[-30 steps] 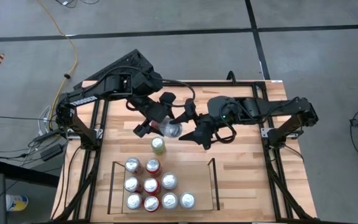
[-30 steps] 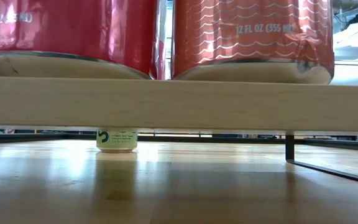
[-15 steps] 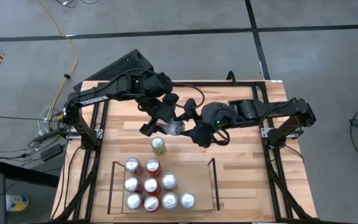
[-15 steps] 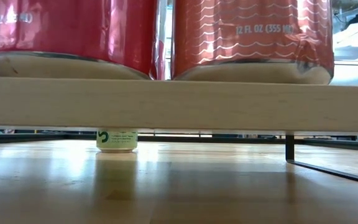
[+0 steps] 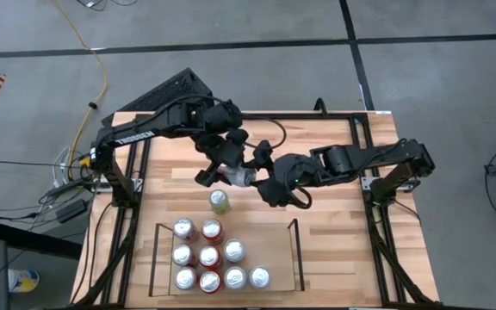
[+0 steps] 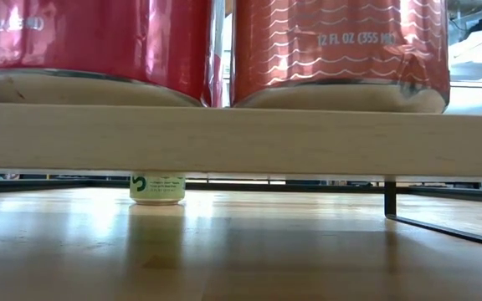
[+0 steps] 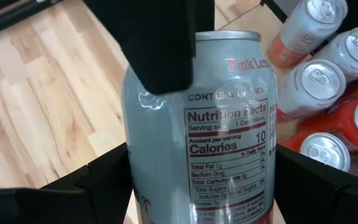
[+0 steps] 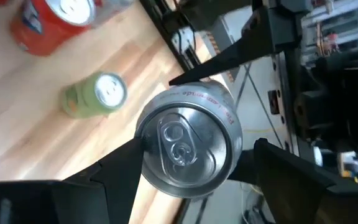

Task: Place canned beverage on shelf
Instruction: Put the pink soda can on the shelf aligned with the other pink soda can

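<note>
Two grippers meet over the middle of the table in the high view, both at one silver can (image 5: 241,177) carried on its side above the boards, clear of the shelf (image 5: 293,258). Left gripper (image 5: 222,170) grasps it: the left wrist view shows the can (image 7: 197,124) between that arm's dark fingers (image 7: 160,43), one of the right gripper's in front of the wall near the rim. Right gripper (image 5: 263,179) stands at the lid end; in the right wrist view the lid (image 8: 188,146) sits between its spread fingers (image 8: 120,168), but whether they press the wall or merely flank it cannot be told.

Handling, as a judgement: rigid cylinder, thin metal wall, smooth and likely slippery, liable to dent under a hard squeeze; if full it will be fairly heavy. Best hold is across the mid-body, pads on opposite sides, away from the rolled rims.

Writing on the held can: "Nutrition Facts", "Calories", "10", part of a pink word, "Pink Le…". Low view: a shelved red can (image 6: 341,50) reads "12 FL OZ (355 ml)".

A small green can (image 5: 220,201) stands upright on the boards just on the far side of the shelf. Nine cans stand mostly in the shelf's left part; its far right corner lies bare.
</note>
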`<state>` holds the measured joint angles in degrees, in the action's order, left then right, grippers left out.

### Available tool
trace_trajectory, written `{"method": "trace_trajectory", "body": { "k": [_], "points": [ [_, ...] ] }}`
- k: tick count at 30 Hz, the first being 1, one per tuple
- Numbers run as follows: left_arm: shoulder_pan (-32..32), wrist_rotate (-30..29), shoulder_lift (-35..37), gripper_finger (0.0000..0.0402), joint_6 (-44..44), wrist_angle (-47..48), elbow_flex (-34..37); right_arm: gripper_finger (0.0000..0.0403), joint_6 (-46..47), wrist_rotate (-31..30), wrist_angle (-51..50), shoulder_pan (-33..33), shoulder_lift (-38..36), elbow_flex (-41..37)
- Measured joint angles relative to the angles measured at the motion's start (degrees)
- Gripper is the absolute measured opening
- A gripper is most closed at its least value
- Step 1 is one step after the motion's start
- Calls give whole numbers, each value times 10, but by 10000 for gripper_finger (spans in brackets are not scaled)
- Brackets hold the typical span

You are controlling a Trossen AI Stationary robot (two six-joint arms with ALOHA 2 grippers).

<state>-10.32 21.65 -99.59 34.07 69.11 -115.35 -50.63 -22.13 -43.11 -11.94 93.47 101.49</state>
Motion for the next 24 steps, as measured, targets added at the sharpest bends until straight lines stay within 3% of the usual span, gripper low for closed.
{"method": "trace_trajectory", "body": {
  "k": [13,24],
  "points": [
    [-14,4,2,301,16,-5,-1,302,70,-22,-46,6,-2,41],
    [-14,-3,1,301,29,-17,0,302,51,-24,-54,14,28,43]
  ]
}}
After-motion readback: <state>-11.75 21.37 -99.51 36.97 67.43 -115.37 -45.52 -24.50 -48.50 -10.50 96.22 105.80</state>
